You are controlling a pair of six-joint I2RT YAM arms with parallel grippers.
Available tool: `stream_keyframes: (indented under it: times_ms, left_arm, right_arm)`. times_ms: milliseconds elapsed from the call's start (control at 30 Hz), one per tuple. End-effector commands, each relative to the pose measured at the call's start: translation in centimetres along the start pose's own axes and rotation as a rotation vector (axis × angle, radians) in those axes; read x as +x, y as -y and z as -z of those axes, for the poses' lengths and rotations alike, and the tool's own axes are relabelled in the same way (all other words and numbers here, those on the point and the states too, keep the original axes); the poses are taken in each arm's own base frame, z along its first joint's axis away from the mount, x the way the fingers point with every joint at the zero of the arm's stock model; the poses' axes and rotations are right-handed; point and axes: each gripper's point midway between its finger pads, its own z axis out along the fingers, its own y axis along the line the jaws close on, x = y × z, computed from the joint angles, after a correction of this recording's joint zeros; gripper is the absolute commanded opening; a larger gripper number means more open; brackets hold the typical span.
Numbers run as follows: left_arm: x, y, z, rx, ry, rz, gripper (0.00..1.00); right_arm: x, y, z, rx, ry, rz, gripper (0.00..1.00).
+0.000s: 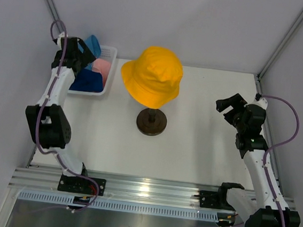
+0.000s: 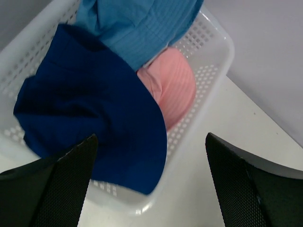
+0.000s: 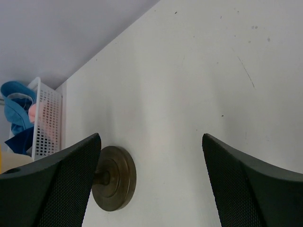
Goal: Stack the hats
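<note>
The yellow hat (image 1: 153,76) sits on a stand with a dark brown round base (image 1: 151,121) in the middle of the table. The light blue hat (image 2: 142,23), dark navy hat (image 2: 90,113) and pale pink hat (image 2: 173,92) lie in a white basket (image 2: 208,71) at the back left. My left gripper (image 2: 149,189) is open and empty, hovering over the basket's near corner, above the navy hat's brim. My right gripper (image 3: 149,184) is open and empty, above the table at the right, with the base (image 3: 113,177) beside its left finger.
The basket (image 1: 108,72) stands against the back wall left of the stand. White enclosure walls and metal frame posts (image 1: 285,38) close in the table. An aluminium rail (image 1: 149,191) runs along the near edge.
</note>
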Motion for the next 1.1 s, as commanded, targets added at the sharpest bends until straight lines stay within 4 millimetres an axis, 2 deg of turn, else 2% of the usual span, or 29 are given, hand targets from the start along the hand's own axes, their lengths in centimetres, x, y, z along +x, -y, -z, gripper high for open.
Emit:
stream_keyframes:
  times_ms: [0,33,67,100,133,167,200,233,300,333,433,467,533,567,600,633,667,800,833,867,900,933,1000,1067]
  left_arm:
    - [-3.1,1.5,-2.8,0.043,0.018,-0.126,0.95]
    - [-5.2,3.0,-3.0,0.074,0.059,-0.144,0.95]
    - [-4.9,3.0,-4.1,0.074,0.049,-0.173,0.95]
    - [-5.7,3.3,-5.0,0.077,0.069,-0.221,0.95]
    - [-4.3,2.6,-7.4,0.053,0.041,-0.252,0.95]
    - [-4.2,2.3,-8.5,0.039,0.043,-0.281,0.95]
    - [-5.8,2.6,-9.0,0.03,0.096,-0.319,0.94]
    - [-4.7,2.0,-10.9,0.013,0.081,-0.342,0.94]
    - [-5.6,2.5,-12.2,0.025,0.136,-0.381,0.93]
    - [-5.2,2.5,-13.3,0.031,0.144,-0.4,0.92]
    - [-6.6,3.8,-14.5,0.037,0.244,-0.486,0.92]
    - [-6.4,3.5,-15.7,0.019,0.26,-0.525,0.93]
    - [-8.1,4.2,-16.1,-0.014,0.322,-0.567,0.94]
    - [-6.7,3.7,-17.8,-0.027,0.3,-0.593,0.94]
    - [-7.0,3.8,-18.2,-0.03,0.313,-0.621,0.94]
    - [-8.1,4.5,-18.2,-0.019,0.348,-0.622,0.94]
    - [-7.5,4.4,-19.2,-0.018,0.35,-0.645,0.94]
    - [-8.0,5.3,-19.8,0.001,0.393,-0.662,0.9]
    - [-8.1,5.1,-19.9,-0.013,0.397,-0.66,0.86]
    - [-9.4,4.8,-19.5,-0.056,0.44,-0.621,0.84]
    - [-9.6,4.4,-19.7,-0.075,0.447,-0.604,0.82]
    - [-9.6,4.1,-19.8,-0.078,0.444,-0.598,0.75]
    - [-9.9,4.5,-19.8,-0.052,0.445,-0.6,0.73]
    - [-9.0,4.5,-20.2,-0.04,0.403,-0.622,0.71]
  right_arm:
    - [-1.8,-1.2,-1.3,-0.049,0.042,0.032,0.9]
    - [-1.8,-1.4,-1.6,-0.057,0.043,0.031,0.9]
    - [-2.0,-1.8,-2.1,-0.084,0.049,0.029,0.9]
    - [-2.0,-2.0,-2.4,-0.095,0.046,0.022,0.9]
    - [-1.9,-2.2,-3.1,-0.109,0.04,0.02,0.9]
    - [-2.0,-2.7,-3.3,-0.133,0.032,0.022,0.9]
    - [-2.0,-3.0,-3.6,-0.148,0.028,0.028,0.9]
    - [-2.1,-3.1,-4.3,-0.156,0.032,0.035,0.89]
    - [-2.5,-3.4,-4.9,-0.168,0.037,0.048,0.9]
    - [-2.4,-3.3,-5.6,-0.167,0.034,0.058,0.9]
    - [-3.1,-3.8,-6.6,-0.185,0.055,0.06,0.9]
    - [-2.7,-3.5,-7.4,-0.178,0.039,0.054,0.9]
    - [-3.2,-4.1,-8.1,-0.19,0.036,0.046,0.9]
    - [-2.7,-4.0,-8.9,-0.191,0.012,0.043,0.9]
    - [-2.6,-4.1,-9.3,-0.197,0.002,0.046,0.9]
    - [-3.1,-4.7,-9.5,-0.208,0.002,0.049,0.9]
    - [-2.7,-4.3,-10.2,-0.198,-0.014,0.054,0.9]
    - [-2.7,-3.9,-11.4,-0.187,-0.006,0.049,0.9]
    - [-2.8,-4.0,-11.6,-0.192,-0.002,0.045,0.9]
    - [-3.2,-4.3,-11.8,-0.201,0.001,0.039,0.9]
    - [-2.8,-4.2,-12.5,-0.202,-0.021,0.023,0.89]
    - [-2.6,-4.7,-12.6,-0.228,-0.039,0.022,0.89]
    - [-3.2,-5.6,-13.0,-0.254,-0.038,0.022,0.88]
    - [-3.3,-5.7,-13.5,-0.256,-0.04,0.02,0.88]
